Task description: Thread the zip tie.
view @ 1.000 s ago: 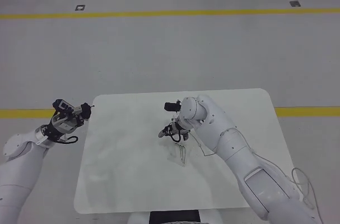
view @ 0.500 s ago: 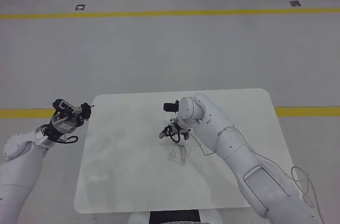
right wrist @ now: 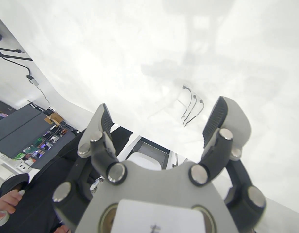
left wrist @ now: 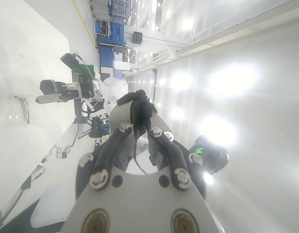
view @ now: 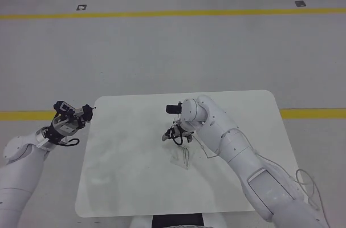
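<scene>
Several black zip ties (view: 184,155) lie side by side on what looks like a clear plastic sheet near the middle of the white table (view: 133,188). My right gripper (view: 173,135) hovers just above their far ends, open, with nothing between its fingers; in the right wrist view the zip ties (right wrist: 193,109) lie on the table beyond the right gripper (right wrist: 161,112). My left gripper (view: 87,112) is held off the table's left edge, lifted. In the left wrist view the left gripper (left wrist: 139,103) is shut on a black zip tie (left wrist: 139,109), whose thin tail runs back between the fingers.
The table's left edge (view: 88,154) lies between the two arms. In the left wrist view, the right gripper (left wrist: 46,96) shows far off above the loose ties (left wrist: 24,109). Grey floor with yellow lines (view: 161,13) surrounds the table.
The right arm has stayed in place above the ties. The left arm has stayed where it was.
</scene>
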Controlling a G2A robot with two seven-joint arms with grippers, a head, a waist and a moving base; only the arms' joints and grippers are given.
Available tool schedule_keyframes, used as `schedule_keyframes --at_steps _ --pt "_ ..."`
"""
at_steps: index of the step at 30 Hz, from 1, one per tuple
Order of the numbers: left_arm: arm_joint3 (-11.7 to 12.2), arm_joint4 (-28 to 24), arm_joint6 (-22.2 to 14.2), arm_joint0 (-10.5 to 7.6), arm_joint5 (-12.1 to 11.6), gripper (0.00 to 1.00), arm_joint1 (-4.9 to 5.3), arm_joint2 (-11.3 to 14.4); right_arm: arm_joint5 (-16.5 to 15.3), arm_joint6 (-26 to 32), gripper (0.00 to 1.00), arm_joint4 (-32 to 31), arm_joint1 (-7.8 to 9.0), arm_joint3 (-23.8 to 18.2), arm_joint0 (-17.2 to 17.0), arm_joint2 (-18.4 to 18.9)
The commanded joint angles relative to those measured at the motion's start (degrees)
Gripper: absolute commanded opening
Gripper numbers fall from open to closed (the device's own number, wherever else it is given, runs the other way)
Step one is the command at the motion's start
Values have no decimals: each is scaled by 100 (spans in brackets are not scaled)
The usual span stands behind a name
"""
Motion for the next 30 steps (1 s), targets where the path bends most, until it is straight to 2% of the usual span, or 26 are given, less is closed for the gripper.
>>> schedule_keyframes --at_steps 1,6,9,14,27,30 --pt "0 0 0 0 0 0 0 0 -51 -125 100 130 7 -67 -88 54" --pt "0 0 0 0 0 0 0 0 3 3 100 34 102 -558 -229 186" --pt "0 0 0 0 0 0 0 0 3 3 100 103 199 -953 -392 327" --pt "0 0 0 0 0 0 0 0 3 3 100 69 415 -1472 -620 336" --pt "0 0 0 0 0 0 0 0 3 3 100 641 960 -2046 -798 -46" --pt "0 0 0 0 0 0 0 0 3 3 100 862 1064 -2036 -839 -137"
